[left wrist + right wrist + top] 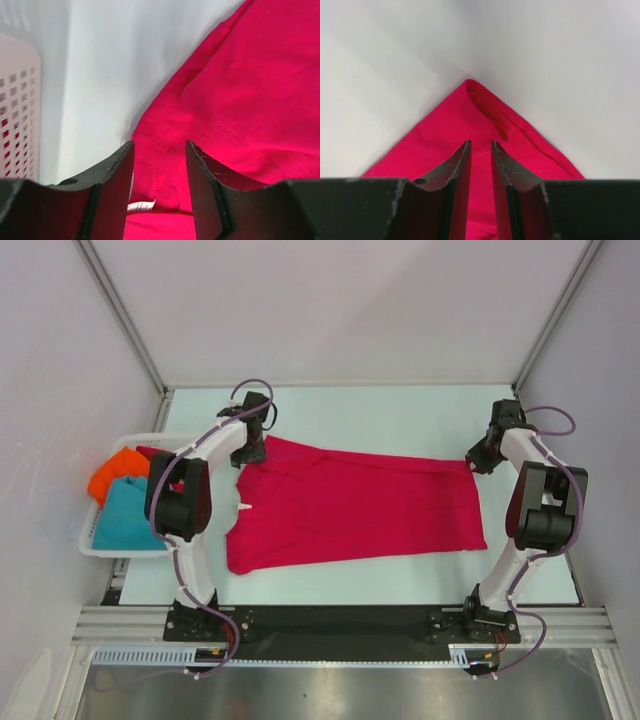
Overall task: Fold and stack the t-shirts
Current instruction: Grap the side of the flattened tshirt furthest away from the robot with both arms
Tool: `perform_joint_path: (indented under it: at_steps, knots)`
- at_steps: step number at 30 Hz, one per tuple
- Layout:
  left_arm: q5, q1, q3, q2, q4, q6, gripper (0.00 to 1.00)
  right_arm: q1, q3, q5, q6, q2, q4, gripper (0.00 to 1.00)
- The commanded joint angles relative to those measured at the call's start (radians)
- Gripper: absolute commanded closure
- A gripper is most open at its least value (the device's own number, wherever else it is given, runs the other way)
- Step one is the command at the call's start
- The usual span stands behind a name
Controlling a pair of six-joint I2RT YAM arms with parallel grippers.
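Since the left gripper (160,145) hangs jaws apart and the right gripper (480,142) narrow, its hold unclear, a one-sided pull could skew the red shirt (350,505).

The top camera sits high above and behind the arm bases. It looks down and forward over the whole table (400,420), with the red t-shirt (350,505) mid-frame and the basket (100,540) to its left. The left wrist camera looks low and very close past the left gripper (159,146) at the far-left part of the red t-shirt, with the basket wall at its left edge. The right wrist camera is equally close and looks past the right gripper (480,145) at the shirt's far-right corner. All three views share the shirt, and the top and left wrist views share the basket.
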Motion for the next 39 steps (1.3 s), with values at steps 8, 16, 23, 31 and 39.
perform_joint_path:
  at_steps: [8, 16, 23, 31, 39]
  knots:
    - [0.041, 0.007, 0.016, 0.059, 0.096, -0.001, 0.49, -0.044, 0.023, 0.019, -0.031, -0.017, -0.009, 0.73]
    - [0.038, 0.016, 0.05, 0.086, 0.126, 0.034, 0.49, -0.054, 0.017, 0.034, -0.039, -0.03, -0.012, 0.73]
    - [0.179, 0.051, 0.058, 0.063, 0.228, 0.062, 0.45, -0.06, 0.023, 0.05, -0.051, -0.033, -0.021, 0.73]
    - [0.201, 0.1, 0.067, 0.068, 0.242, 0.057, 0.44, -0.064, 0.017, 0.053, -0.057, -0.028, -0.02, 0.73]
    - [0.217, 0.105, 0.032, 0.025, 0.259, 0.036, 0.44, -0.064, 0.013, 0.053, -0.059, -0.03, -0.02, 0.73]
